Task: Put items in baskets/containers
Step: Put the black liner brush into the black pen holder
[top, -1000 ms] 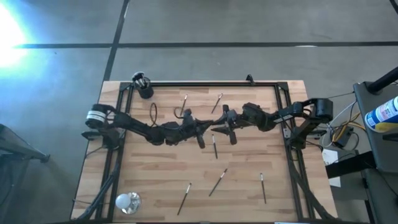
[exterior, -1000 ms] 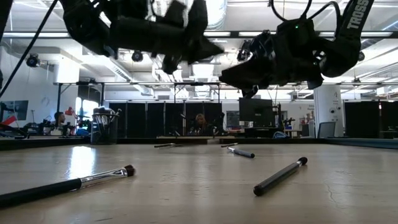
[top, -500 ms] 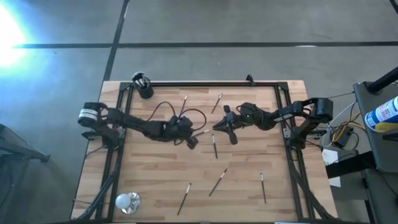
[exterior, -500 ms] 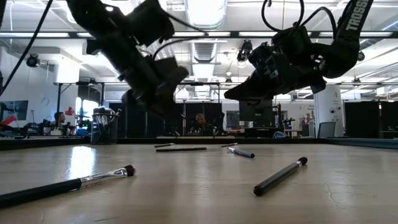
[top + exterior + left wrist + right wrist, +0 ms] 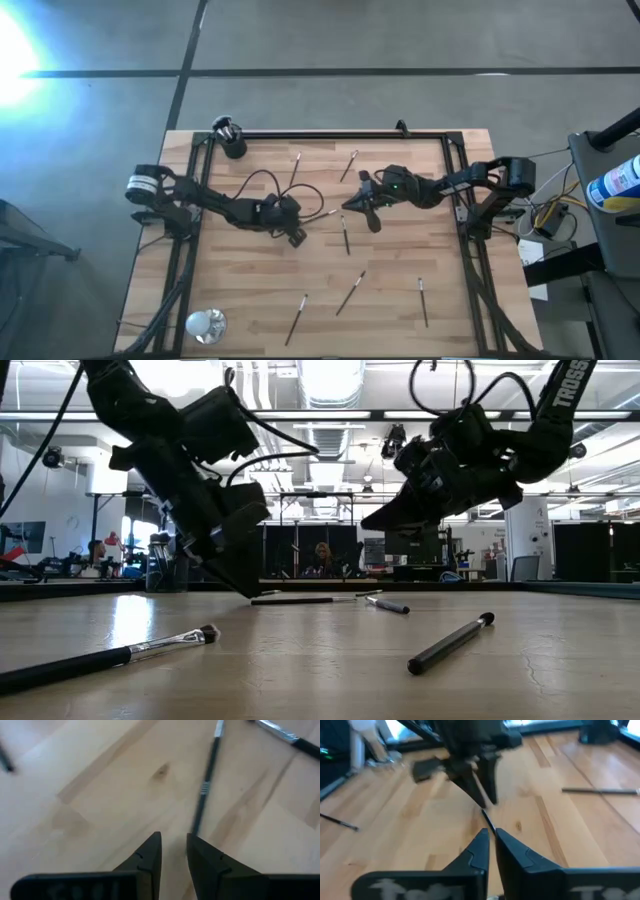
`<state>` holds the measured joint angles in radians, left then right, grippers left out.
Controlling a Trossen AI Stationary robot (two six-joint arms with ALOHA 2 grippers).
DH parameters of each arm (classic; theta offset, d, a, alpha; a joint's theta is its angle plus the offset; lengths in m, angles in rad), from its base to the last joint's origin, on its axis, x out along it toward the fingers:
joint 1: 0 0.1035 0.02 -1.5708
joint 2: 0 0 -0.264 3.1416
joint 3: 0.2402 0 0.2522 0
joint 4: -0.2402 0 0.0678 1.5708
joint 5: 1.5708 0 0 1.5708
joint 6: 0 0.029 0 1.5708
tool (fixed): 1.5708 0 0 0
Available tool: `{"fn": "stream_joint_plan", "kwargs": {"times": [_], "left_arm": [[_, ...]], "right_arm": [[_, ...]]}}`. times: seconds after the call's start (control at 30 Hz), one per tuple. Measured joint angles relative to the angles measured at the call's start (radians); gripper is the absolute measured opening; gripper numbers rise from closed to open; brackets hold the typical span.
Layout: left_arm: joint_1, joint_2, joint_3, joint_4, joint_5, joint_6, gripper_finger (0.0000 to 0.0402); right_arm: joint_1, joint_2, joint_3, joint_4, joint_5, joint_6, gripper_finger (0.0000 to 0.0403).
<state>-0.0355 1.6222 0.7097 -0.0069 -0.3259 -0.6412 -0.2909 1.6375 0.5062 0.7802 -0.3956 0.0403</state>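
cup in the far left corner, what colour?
Black cup, clearest in the high view.

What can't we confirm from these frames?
- Left claw: nearly closed in its wrist view; whether it touches the brush ahead is unclear.
- Right claw: a thin gap shows; grip unclear, view blurred.
- Cup: brush count too small to read in the high view.

Table (image 5: pixel 400 310): pale wood planks, smooth, faint sheen. Brush (image 5: pixel 205 787) ahead of the left jaws: matt dark handle, shiny silvery metal band. Gripper fingers (image 5: pixel 150 857): matt black plastic.
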Motion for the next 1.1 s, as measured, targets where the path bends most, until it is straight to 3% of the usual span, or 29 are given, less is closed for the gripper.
{"fn": "stream_joint_plan", "kwargs": {"times": [0.27, 0.47, 0.77, 0.97, 1.1], "left_arm": [[-0.002, 0.000, -0.013, 0.032, 0.020, 0.103, 0.0083], [-0.003, 0.000, -0.015, 0.034, 0.022, 0.125, 0.0083], [-0.004, 0.000, -0.017, 0.039, 0.022, 0.128, 0.0083], [-0.002, 0.000, -0.017, 0.060, 0.022, 0.087, 0.0083], [-0.001, 0.000, -0.004, 0.060, 0.032, 0.074, 0.0083]], "right_arm": [[-0.005, 0.097, 0.163, -0.294, 0.032, -0.126, 0.0092], [-0.023, 0.214, 0.326, -0.574, 0.033, -0.273, 0.0104], [-0.023, 0.310, 0.432, -0.665, 0.025, -0.332, 0.0073], [-0.023, 0.315, 0.436, -0.668, 0.028, -0.345, 0.0020], [-0.021, 0.298, 0.432, -0.686, 0.033, -0.353, 0.0011]]}}
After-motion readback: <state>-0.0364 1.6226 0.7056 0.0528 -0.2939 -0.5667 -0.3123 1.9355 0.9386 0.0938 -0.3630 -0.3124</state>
